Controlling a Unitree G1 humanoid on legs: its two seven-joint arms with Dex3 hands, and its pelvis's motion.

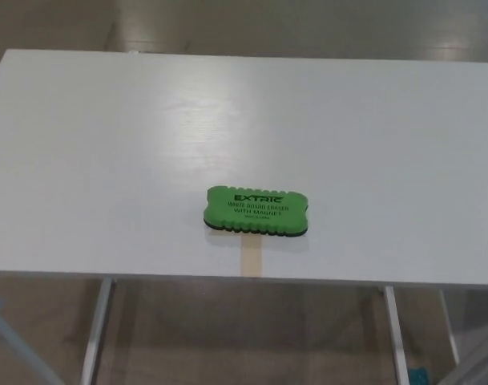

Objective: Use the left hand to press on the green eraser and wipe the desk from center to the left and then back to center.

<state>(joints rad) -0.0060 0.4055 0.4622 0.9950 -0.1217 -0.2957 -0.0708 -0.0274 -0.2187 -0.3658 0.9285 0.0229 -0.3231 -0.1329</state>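
Observation:
A green eraser (256,210) with black lettering and a dark underside lies flat on the white desk (107,160), near the front edge and about at the middle of the desk's width. Its long side runs left to right. Neither of my hands nor any part of my arms shows in the head view.
A short tan strip (252,257) is on the desk right in front of the eraser, reaching the front edge. Metal legs (97,329) show below the desk at left and right. Grey floor lies beyond the far edge.

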